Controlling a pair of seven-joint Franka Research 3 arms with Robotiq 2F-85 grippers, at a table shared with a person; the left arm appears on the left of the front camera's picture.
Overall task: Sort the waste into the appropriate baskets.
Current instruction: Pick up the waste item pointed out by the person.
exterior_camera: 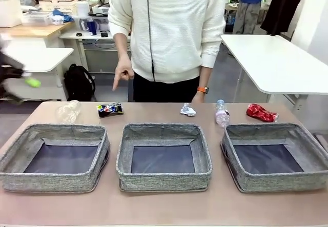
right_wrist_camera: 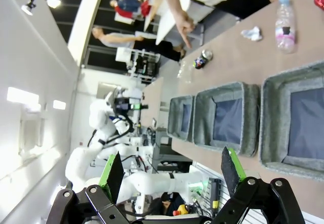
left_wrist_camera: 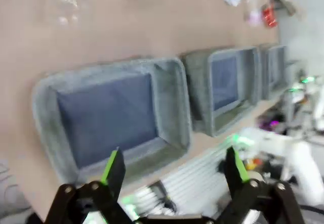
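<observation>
Three grey baskets stand in a row: left [exterior_camera: 51, 178], middle [exterior_camera: 164, 178] and right [exterior_camera: 279, 182]. Behind them, from left to right, lie a clear cup [exterior_camera: 68, 111], a dark blue can [exterior_camera: 110, 109], a paper wad [exterior_camera: 188, 109], a bottle [exterior_camera: 222, 113] and a red can [exterior_camera: 261, 112]. My left gripper [left_wrist_camera: 174, 166] hangs open and holds nothing high up near the left basket [left_wrist_camera: 174, 102]; it shows as a blur at the far left [exterior_camera: 25, 80]. My right gripper [right_wrist_camera: 172, 171] is open and holds nothing, off the table's near edge by the right basket [right_wrist_camera: 271, 123].
A person in a white sweater stands at the far side, one hand [exterior_camera: 122, 76] pointing down toward the blue can, the other resting near the paper wad. A strip of bare table [exterior_camera: 164, 209] runs in front of the baskets.
</observation>
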